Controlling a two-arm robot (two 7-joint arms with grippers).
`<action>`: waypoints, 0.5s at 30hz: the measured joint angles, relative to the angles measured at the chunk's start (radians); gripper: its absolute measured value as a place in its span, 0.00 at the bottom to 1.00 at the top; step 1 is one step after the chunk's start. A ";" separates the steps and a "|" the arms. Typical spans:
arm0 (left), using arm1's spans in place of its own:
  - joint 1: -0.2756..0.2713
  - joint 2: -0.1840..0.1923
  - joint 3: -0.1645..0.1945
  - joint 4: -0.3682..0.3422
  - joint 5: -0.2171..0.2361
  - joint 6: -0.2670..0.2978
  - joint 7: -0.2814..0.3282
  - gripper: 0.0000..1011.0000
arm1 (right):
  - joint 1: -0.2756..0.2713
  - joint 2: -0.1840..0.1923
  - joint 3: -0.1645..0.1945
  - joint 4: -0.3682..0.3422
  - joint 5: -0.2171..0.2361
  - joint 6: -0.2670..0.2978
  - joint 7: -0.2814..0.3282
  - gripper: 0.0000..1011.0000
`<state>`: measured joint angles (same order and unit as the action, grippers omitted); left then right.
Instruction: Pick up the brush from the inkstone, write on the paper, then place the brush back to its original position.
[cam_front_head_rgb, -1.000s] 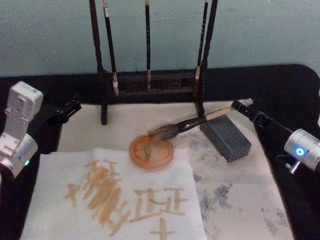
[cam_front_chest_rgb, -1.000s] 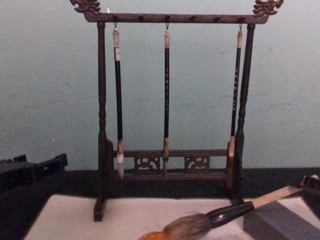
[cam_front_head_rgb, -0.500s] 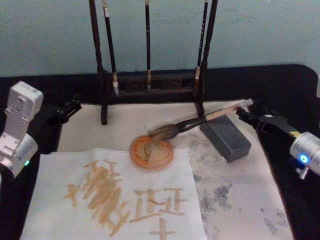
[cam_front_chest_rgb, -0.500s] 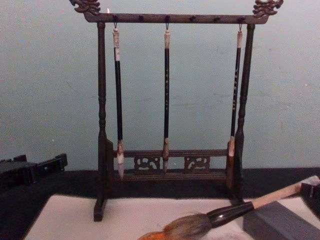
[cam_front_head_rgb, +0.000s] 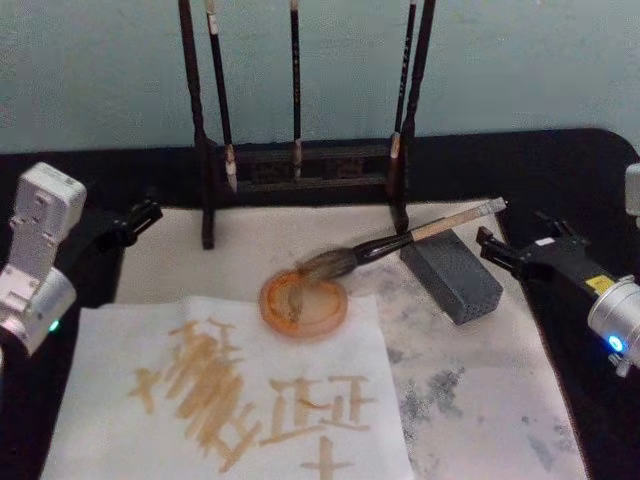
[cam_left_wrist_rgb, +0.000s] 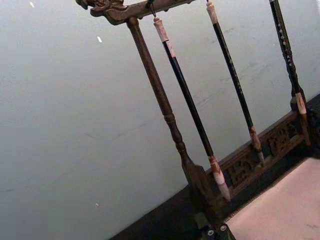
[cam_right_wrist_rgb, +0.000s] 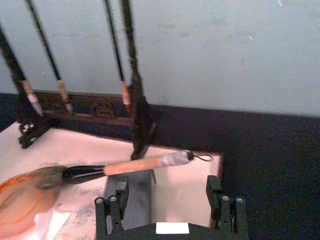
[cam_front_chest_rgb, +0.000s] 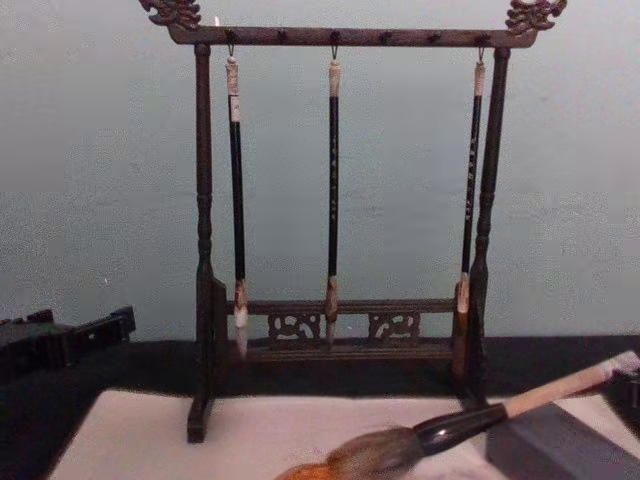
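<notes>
The brush (cam_front_head_rgb: 400, 240) lies slanted, its bushy bristles on the round orange inkstone dish (cam_front_head_rgb: 303, 308) and its tan handle propped on a grey block (cam_front_head_rgb: 452, 275). It also shows in the chest view as the brush (cam_front_chest_rgb: 470, 420) and in the right wrist view as the brush (cam_right_wrist_rgb: 135, 165). My right gripper (cam_front_head_rgb: 488, 246) is open, just off the handle's white end, holding nothing; its fingers (cam_right_wrist_rgb: 112, 202) stand wide apart. The paper (cam_front_head_rgb: 230, 390) carries tan strokes at the front left. My left gripper (cam_front_head_rgb: 140, 215) is parked at the table's left, open.
A dark wooden rack (cam_front_head_rgb: 300, 165) with three thin hanging brushes stands behind the dish, seen as the rack (cam_front_chest_rgb: 335, 230) in the chest view. A stained white felt mat (cam_front_head_rgb: 480, 400) covers the table under everything. Black table surface lies beyond the mat's edges.
My right gripper has moved off the handle's end and drawn back to the right and nearer to me. The brush stays lying on the dish and block. The left arm is unmoved.
</notes>
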<state>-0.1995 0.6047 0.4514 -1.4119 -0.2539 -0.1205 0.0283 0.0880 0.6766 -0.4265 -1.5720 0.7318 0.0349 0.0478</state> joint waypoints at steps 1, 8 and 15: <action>0.000 0.000 0.000 0.000 0.000 0.000 0.000 0.99 | -0.007 0.003 -0.001 -0.011 -0.011 -0.005 -0.003 0.99; 0.000 0.000 0.000 0.000 0.000 0.000 0.000 0.99 | -0.053 0.025 -0.009 -0.095 -0.086 -0.037 -0.006 0.99; 0.000 0.000 0.000 0.000 0.000 0.000 0.000 0.99 | -0.078 0.029 -0.023 -0.143 -0.151 -0.056 0.001 0.99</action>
<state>-0.1995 0.6047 0.4514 -1.4119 -0.2539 -0.1205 0.0283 0.0100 0.7057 -0.4497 -1.7153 0.5808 -0.0214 0.0492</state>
